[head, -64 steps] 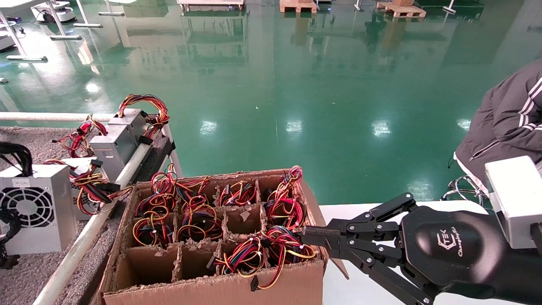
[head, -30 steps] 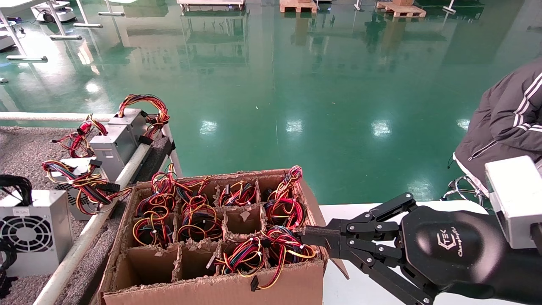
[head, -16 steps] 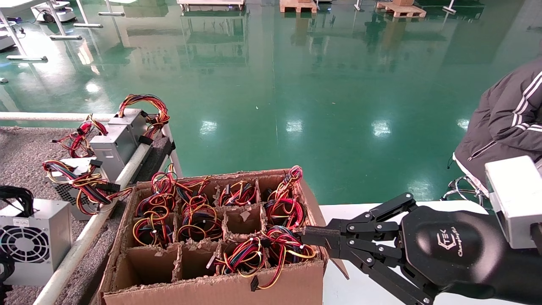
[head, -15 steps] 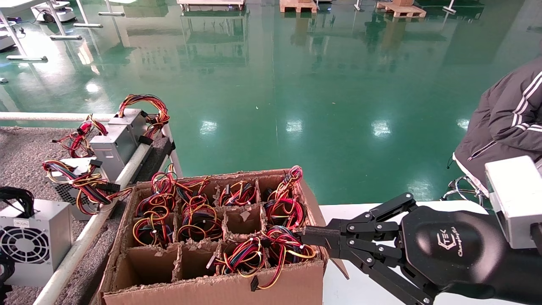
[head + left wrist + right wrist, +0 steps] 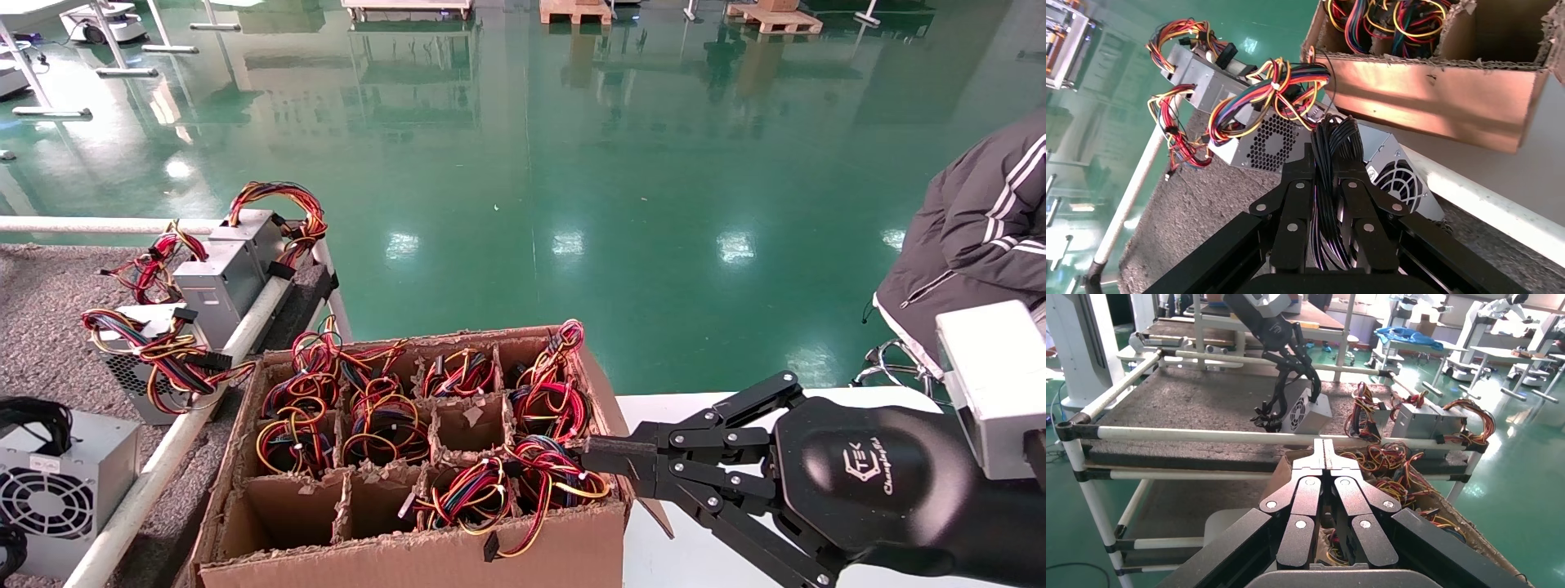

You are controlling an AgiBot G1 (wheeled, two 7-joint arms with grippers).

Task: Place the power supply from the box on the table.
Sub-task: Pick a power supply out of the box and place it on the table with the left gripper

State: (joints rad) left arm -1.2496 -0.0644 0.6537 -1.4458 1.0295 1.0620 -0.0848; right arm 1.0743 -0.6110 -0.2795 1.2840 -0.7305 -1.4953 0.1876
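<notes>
The power supply (image 5: 61, 490), a light grey block with a round fan grille, is low over the carpeted table (image 5: 49, 286) at the far left, beside the white rail (image 5: 155, 474). Whether it touches the carpet I cannot tell. Its black cable bundle (image 5: 1333, 147) runs up between the fingers of my left gripper (image 5: 1329, 156), which is shut on it; the block (image 5: 1404, 180) hangs just past the fingertips. The left gripper is outside the head view. The box (image 5: 409, 563) stands right of the rail. My right gripper (image 5: 592, 457) is shut and empty at the box's right wall.
Grey units with red and yellow wires (image 5: 221, 269) (image 5: 147, 359) sit on the carpet near the rail. Most box cells hold coloured wire bundles (image 5: 384, 425); the front left cells (image 5: 282, 514) are empty. A person in a grey jacket (image 5: 981, 229) sits at the right behind the white tabletop (image 5: 678, 408).
The power supply has sunk steadily toward the carpet, hanging by its black cable from the left gripper. The right arm has not moved.
</notes>
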